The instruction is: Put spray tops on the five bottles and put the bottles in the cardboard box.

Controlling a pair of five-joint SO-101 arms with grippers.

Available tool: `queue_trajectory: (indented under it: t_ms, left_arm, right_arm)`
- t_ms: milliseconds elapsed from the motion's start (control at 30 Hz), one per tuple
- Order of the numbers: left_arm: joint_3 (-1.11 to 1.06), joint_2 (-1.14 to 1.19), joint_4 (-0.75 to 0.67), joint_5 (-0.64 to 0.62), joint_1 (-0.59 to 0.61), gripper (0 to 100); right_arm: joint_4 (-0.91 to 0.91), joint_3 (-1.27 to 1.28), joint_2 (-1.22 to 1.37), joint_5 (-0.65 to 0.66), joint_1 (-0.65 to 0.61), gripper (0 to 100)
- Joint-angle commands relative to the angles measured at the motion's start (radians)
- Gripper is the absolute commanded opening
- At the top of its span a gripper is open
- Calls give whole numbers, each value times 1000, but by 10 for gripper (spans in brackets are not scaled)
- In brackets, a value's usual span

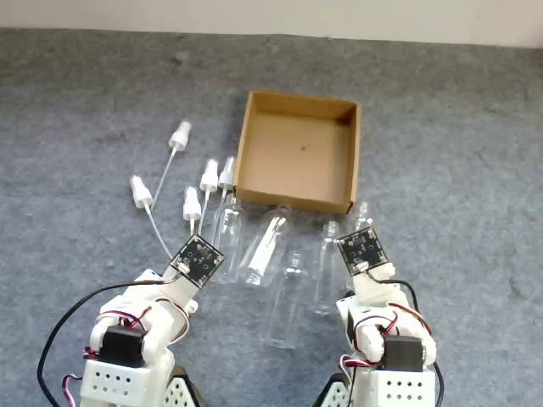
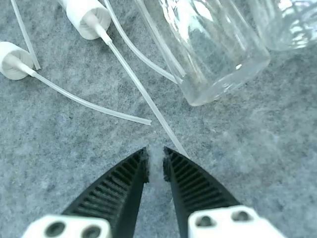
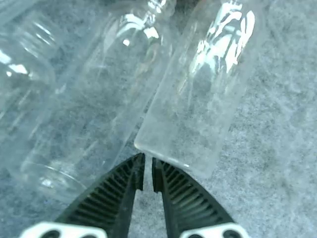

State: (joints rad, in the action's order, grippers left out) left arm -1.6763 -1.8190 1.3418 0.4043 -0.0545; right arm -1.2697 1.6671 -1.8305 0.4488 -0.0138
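Right, my left gripper (image 2: pixel 154 159) sits low over the grey mat (image 2: pixel 59 148), its jaws at a thin slit with nothing between them. Just beyond the tips a dip tube (image 2: pixel 143 96) crosses on a slant and runs away to its spray top (image 2: pixel 88 19). A second top (image 2: pixel 12 62) lies beside that one, and the base of a clear bottle (image 2: pixel 213 59) is near on the other side.

My right gripper (image 3: pixel 147 166) is likewise almost closed and holds nothing. Its tips are just short of the base of a lying bottle (image 3: pixel 203 94), with a neighbour bottle (image 3: pixel 94 109) alongside.

From above, the spray tops (image 1: pixel 193 203) fan out on the left arm's side with their tubes pointing back toward it, so I judge that arm the nearer for a top. The bottles (image 1: pixel 287 297) lie in a row between the arms, long axes toward the cardboard box (image 1: pixel 246 144), necks away from me. None is capped and none is boxed. The box's near wall stands close by the necks, so I think lifting will beat sliding. The mat runs wide on both flanks.
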Motion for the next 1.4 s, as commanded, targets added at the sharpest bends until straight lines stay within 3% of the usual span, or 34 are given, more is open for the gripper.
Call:
queue_trajectory:
  t_ms: [0, 367, 700, 833, 1033, 1167, 1367]
  left_arm:
    - [-19, -12, 6, 0, -18, 9]
    - [-19, -12, 6, 0, -18, 9]
    - [-19, -12, 6, -3, -22, 9]
    - [-19, -12, 6, -3, -22, 9]
    - [-19, -12, 6, -5, -22, 8]
    - [-19, -12, 6, -5, -18, 7]
    - [-19, -12, 6, -5, -18, 7]
  right_arm:
    - [-1, 168, -8, 3, 5, 13]
    - [18, 170, -8, 8, 4, 13]
    - [400, 143, -8, 0, 13, 13]
    - [358, 1, -8, -126, 13, 13]
    - [243, -255, 22, -141, 13, 14]
    - [240, -409, 254, -144, 13, 22]
    - [160, -763, 845, -239, 10, 177]
